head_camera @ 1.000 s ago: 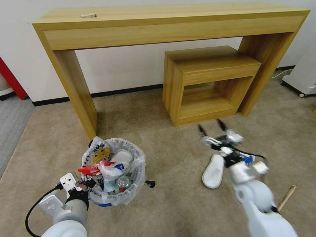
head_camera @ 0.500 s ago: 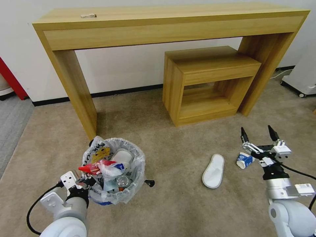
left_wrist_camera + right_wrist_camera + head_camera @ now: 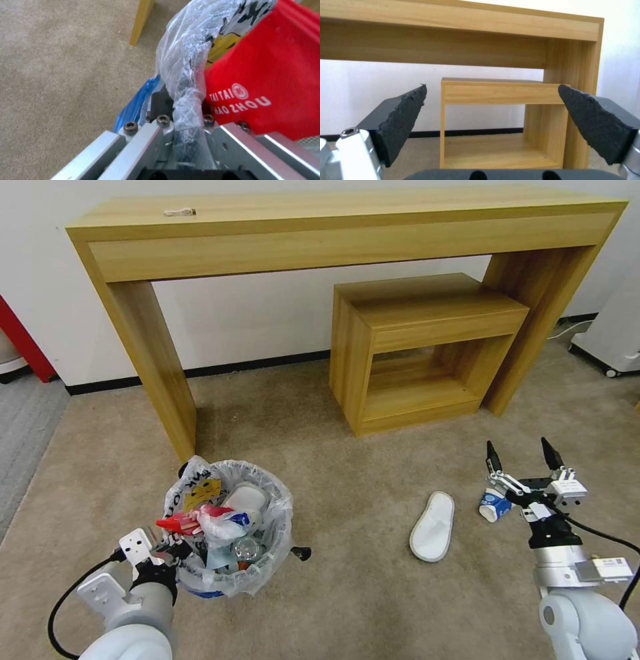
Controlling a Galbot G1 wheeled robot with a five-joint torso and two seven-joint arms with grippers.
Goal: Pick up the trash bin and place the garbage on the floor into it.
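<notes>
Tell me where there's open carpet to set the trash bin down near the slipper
Bare carpet lies between the trash bin, held at its rim by the left gripper, and the white slipper. It is crowded right of the slipper: the paper cup lies under the open right gripper.

I see a long light-wood console table (image 3: 347, 227) across the top of the frame against a white wall (image 3: 247, 320). A small pale object (image 3: 179, 211) lies on its top at upper left; can't tell what. A smaller open wooden side table (image 3: 427, 350) sits under its right half, centre right. Beige carpet (image 3: 347, 587) fills the lower frame, black baseboard (image 3: 253, 363) along the wall. Red panel (image 3: 23, 343) at left edge, white wheeled unit (image 3: 613, 340) at right edge.
</notes>
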